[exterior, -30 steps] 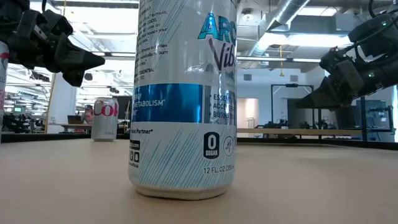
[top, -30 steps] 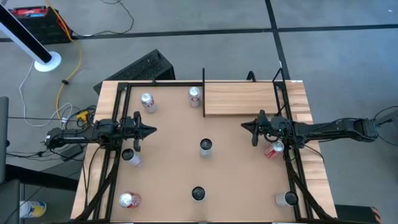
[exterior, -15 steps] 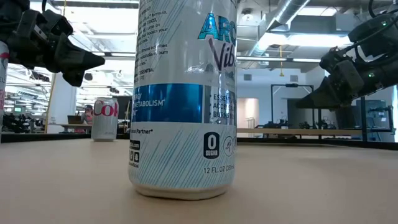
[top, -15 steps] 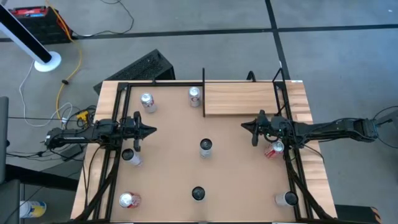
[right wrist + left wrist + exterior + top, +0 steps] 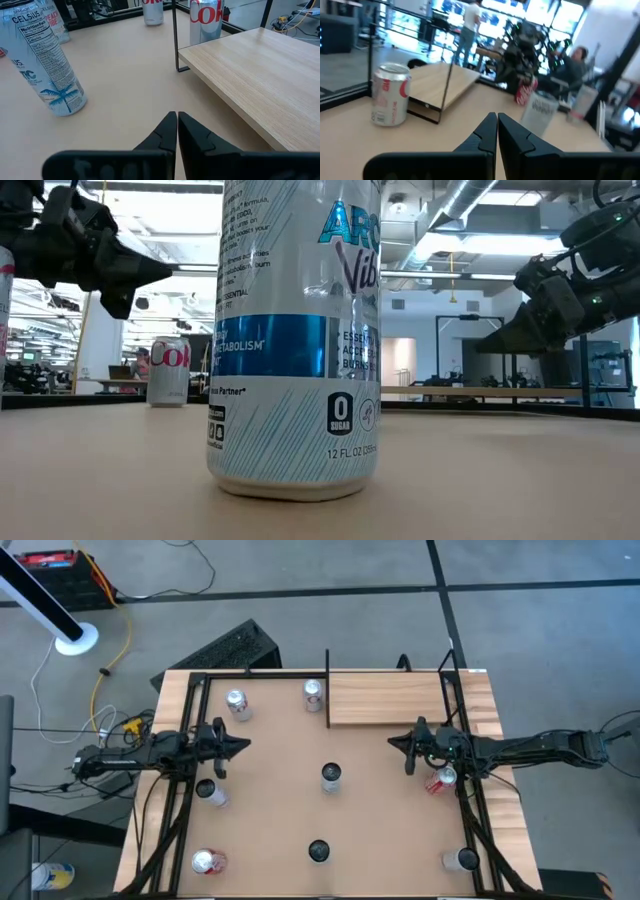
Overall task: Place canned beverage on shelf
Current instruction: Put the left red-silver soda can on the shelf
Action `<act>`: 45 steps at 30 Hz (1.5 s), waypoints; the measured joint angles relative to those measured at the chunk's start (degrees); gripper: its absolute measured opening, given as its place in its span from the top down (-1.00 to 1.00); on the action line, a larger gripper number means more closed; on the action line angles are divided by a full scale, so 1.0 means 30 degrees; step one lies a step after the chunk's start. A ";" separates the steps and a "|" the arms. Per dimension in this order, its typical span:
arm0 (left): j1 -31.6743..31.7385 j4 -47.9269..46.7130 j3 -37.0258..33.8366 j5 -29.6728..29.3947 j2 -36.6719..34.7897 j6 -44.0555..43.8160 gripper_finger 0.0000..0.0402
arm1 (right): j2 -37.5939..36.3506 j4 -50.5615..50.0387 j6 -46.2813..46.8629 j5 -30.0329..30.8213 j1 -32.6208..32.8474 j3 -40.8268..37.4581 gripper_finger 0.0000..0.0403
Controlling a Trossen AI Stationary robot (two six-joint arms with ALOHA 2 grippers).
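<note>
Left gripper (image 5: 243, 747) slightly up.

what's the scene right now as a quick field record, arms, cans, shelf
left gripper: above the table's left side, jaws shut, holding nothing
right gripper: above the table's right side, jaws shut, holding nothing
shelf: far right part of the table, nothing on it
cans: eight upright on the tabletop, none on the shelf
nearest shelf: Coke can by its left end
centre: tall can

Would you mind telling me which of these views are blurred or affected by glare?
Left wrist view: soft throughout, far people and cans smeared, bright windows washing out the background. Low view: the tall can up close fills the frame; ceiling lights glare behind. Right wrist view: crisp on the shelf. High view: evenly lit.
</note>
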 joint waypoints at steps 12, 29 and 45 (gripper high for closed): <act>0.0000 0.0070 0.0232 -0.2515 0.0007 -0.0857 1.00 | 0.0001 0.0706 0.0015 0.0000 -0.0096 0.0194 0.79; 0.1269 0.2470 0.2752 -0.5899 0.4666 0.2426 1.00 | 0.0002 0.5631 -0.1799 -0.0484 0.1523 0.0307 0.79; 1.1532 -1.0937 1.4392 -0.1877 1.5003 0.2476 0.51 | 0.0006 0.6307 -0.3038 -0.0560 0.2007 0.0327 0.79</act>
